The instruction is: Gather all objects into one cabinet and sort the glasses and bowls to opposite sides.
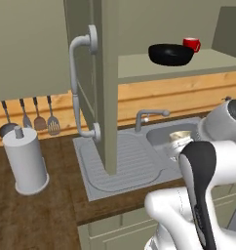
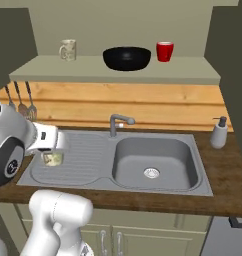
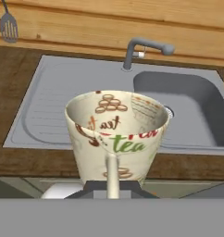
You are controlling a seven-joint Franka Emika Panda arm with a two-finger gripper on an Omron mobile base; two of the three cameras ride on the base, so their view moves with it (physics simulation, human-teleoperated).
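Tumbler (image 3: 116, 134) outer wall: I read "tea" in green letters.
Tumbler inner wall: I made out "eat" in dark script, the letters reading partly cut off.
Tumbler, right of "tea": I saw red lettering that was too blurred to read.

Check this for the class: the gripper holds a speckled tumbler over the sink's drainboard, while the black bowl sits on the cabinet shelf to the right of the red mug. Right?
Not quite: the black bowl sits left of the red mug, as the right base view shows. The gripper does hold a speckled tumbler over the drainboard.
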